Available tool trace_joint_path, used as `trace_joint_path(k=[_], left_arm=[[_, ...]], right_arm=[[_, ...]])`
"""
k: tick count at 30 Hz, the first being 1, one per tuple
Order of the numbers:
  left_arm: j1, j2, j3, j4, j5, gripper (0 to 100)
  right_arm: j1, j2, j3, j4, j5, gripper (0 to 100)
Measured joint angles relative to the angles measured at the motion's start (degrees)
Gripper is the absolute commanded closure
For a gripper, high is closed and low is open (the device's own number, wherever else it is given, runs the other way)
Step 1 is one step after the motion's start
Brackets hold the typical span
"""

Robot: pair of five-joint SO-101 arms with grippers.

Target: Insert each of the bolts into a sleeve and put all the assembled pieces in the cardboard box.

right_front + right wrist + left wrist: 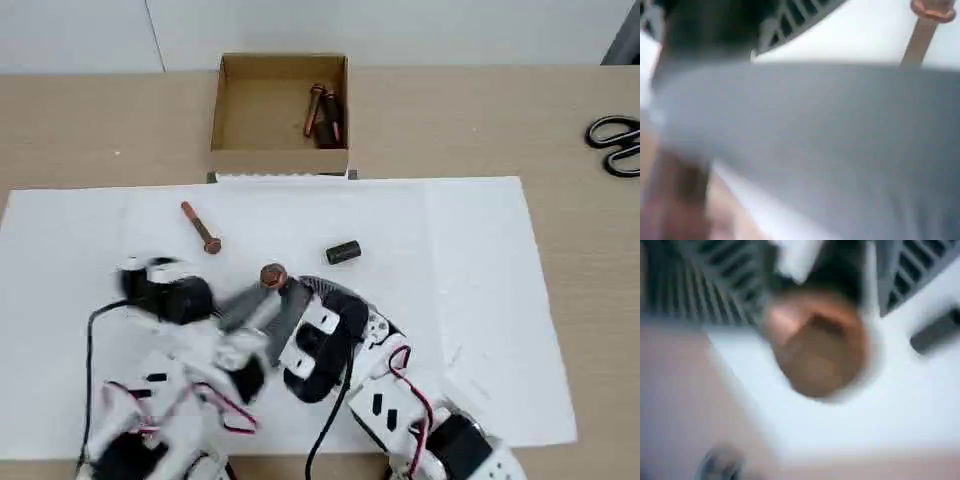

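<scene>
Insp. notes, table (100,120):

Cardboard box (228,110) at far centre, just beyond white sheet (470,300). Assembled pieces (322,115) in box, right part, leaning together.

Loose bolt (200,227) flat on sheet, left of centre, apart from both arms.

Black sleeve (343,252) on its side on sheet, right of centre, well apart from loose bolt.

Second bolt (272,275) head-up near centre of sheet, between left gripper (250,305) and right gripper (298,300), both close against it.

Grip on second bolt: cannot tell for either pincer, wrist views too blurred.

Scissors (615,145) on bare table, far right.
</scene>
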Motion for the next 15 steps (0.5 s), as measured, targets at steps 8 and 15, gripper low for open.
trace_joint_path(k=[8,15], left_arm=[[-0.26,-0.09,-0.62,0.18,0.18,79],[-5.63,0.09,-5.8,0.18,-2.29,81]], right_arm=[[0.18,0.09,-0.18,-0.44,0.0,99.5],[0.0,-0.26,0.97,-1.05,0.35,99.5]])
